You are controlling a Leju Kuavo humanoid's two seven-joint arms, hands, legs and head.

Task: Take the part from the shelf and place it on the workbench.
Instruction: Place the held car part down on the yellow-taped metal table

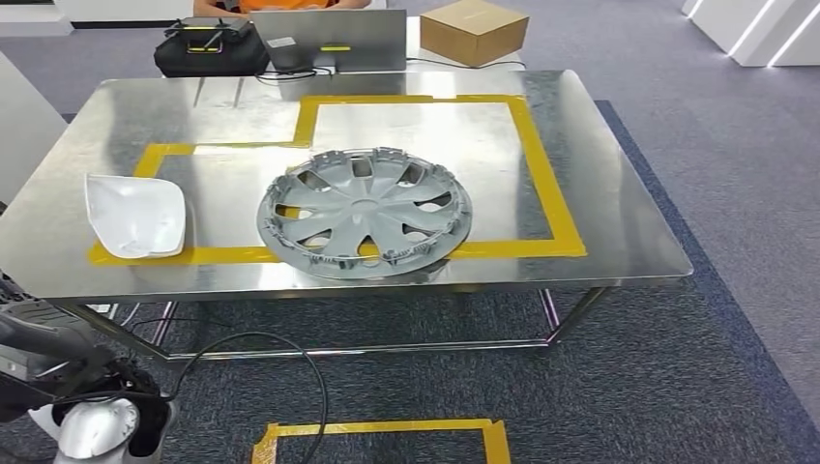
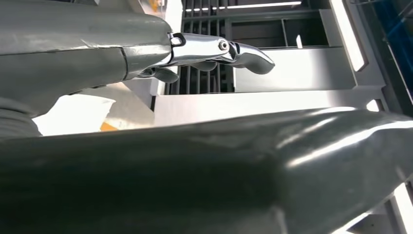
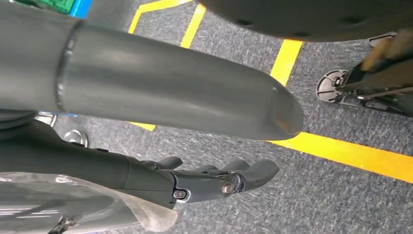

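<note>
A white-silver part (image 1: 92, 430) sits low at the bottom left, below the workbench's front edge, and my left hand (image 1: 116, 411) is open and holds nothing. In the left wrist view a pale patch of the white shell-shaped part (image 2: 73, 114) on the workbench shows between the thumb and a straight chrome finger (image 2: 219, 48). The steel workbench (image 1: 619, 232) stands ahead with yellow tape outlines. My right hand (image 3: 204, 180) hangs over the carpet, fingers stretched out and holding nothing. A shiny crinkled surface (image 3: 73, 204) lies beside those fingers; I cannot tell what it is.
On the workbench lie a grey hubcap (image 1: 366, 213) and a white shell-shaped part (image 1: 135, 215). A black case (image 1: 211, 46), a laptop (image 1: 334, 41) and a cardboard box (image 1: 474, 29) stand at the far edge beside a person in orange. A cable (image 1: 290, 358) and a yellow floor marking (image 1: 387, 430) lie below.
</note>
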